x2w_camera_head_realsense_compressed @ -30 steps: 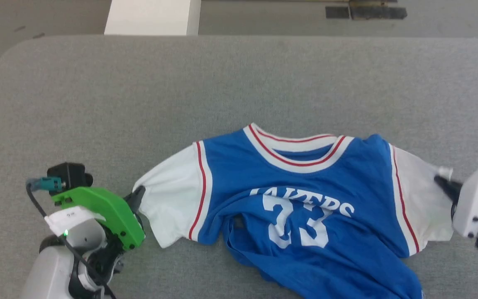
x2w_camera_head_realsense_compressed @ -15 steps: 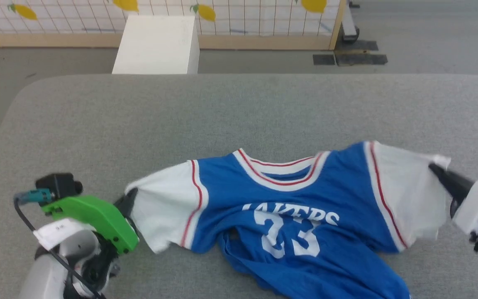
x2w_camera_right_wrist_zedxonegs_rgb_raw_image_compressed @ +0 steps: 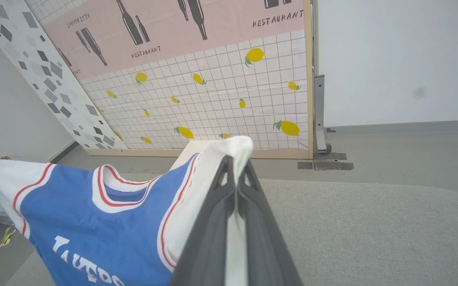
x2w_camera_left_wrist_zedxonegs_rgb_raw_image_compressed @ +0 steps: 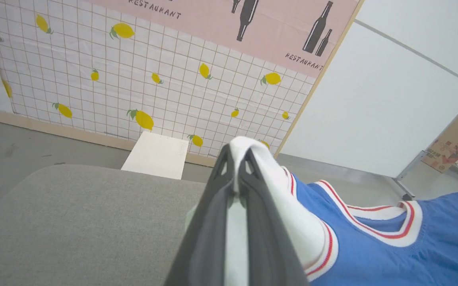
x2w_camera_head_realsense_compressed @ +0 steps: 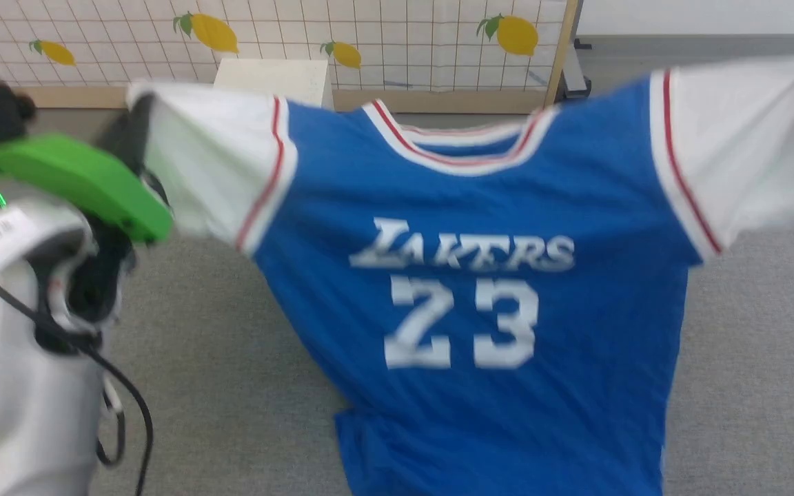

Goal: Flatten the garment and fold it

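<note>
Head view is showing the garment point(x2w_camera_head_realsense_compressed: 466, 227) hanging spread in the air above the grey table point(x2w_camera_head_realsense_compressed: 231, 399), its lettering and number facing the camera. The left gripper point(x2w_camera_left_wrist_zedxonegs_rgb_raw_image_compressed: 235, 159) is pinching one white sleeve end, jaws pressed tight on the cloth, while the right gripper point(x2w_camera_right_wrist_zedxonegs_rgb_raw_image_compressed: 235, 167) is clamping the opposite sleeve end the same way.

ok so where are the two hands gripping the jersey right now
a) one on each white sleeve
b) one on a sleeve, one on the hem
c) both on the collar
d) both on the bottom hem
a: the left hand and the right hand are each shut on the end of a white sleeve, with the jersey hanging spread between them.
</note>
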`<state>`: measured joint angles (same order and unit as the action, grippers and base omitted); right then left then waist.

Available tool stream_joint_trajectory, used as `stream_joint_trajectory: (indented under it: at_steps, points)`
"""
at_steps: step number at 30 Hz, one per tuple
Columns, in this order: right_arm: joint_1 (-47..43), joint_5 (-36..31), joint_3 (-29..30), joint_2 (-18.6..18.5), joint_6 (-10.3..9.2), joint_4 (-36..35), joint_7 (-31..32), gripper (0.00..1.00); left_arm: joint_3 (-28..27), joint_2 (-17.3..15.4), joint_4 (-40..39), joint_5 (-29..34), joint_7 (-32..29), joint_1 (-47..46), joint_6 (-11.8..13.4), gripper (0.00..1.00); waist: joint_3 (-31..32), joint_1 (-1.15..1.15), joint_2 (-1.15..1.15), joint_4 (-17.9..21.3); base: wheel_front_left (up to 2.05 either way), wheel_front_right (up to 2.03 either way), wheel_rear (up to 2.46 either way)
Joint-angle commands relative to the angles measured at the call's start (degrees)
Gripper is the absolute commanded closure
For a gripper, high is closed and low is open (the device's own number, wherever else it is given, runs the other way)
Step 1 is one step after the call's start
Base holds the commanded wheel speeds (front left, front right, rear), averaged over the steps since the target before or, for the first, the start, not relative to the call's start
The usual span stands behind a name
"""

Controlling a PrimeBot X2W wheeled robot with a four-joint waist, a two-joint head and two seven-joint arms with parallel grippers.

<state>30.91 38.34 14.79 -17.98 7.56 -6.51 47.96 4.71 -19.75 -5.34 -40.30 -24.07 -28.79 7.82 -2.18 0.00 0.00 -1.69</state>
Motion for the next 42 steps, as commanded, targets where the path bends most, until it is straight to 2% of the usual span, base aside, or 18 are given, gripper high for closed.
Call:
stream_joint_trajectory:
  at_steps: [1,7,13,21,32,36,42]
  points:
    - [2.4,0.4,0.3,-0.5,-0.08,0.6,-0.6,1.0,-0.3,-0.7,0.1,1.3,1.0,-2.9,-0.5,1.0,-0.3,0.0,0.0,0.0,0.0,0.0,0.0]
    - [10.1,0.8,0.9,-1.2,-0.08,2.6,-2.4,1.0,-0.5,-1.8,1.7,2.9,2.8,-12.4,-1.5,1.0,-1.2,0.0,0.0,0.2,0.0,0.0,0.0]
    - [17.6,-1.8,0.8,-0.1,-0.08,7.0,-3.0,1.0,0.8,-3.2,7.8,4.3,2.2,-21.7,-3.0,1.0,-4.0,0.0,0.0,0.4,0.0,0.0,0.0]
    - [33.9,-9.9,-0.4,3.0,-0.08,15.8,-5.8,1.0,3.0,-4.6,18.8,8.0,3.8,-36.6,-4.7,1.0,-13.3,0.0,0.0,1.0,0.0,0.0,0.0]
    - [59.0,-21.9,3.5,8.5,-0.08,28.5,-15.1,1.0,4.2,-5.3,29.0,13.8,11.0,-57.6,-4.5,1.0,-28.0,0.0,0.0,1.7,0.0,0.0,0.0]
    - [64.6,-24.8,4.8,9.9,-0.08,31.9,-17.7,1.0,4.3,-5.5,31.6,15.0,14.4,-62.3,-4.6,1.0,-31.3,0.0,0.0,2.1,0.0,0.0,0.0]
    - [68.1,-26.1,5.5,10.5,-0.08,35.7,-19.8,1.0,4.4,-5.4,35.2,15.3,18.2,-64.6,-5.2,1.0,-34.9,0.0,0.0,2.2,0.0,0.0,0.0]
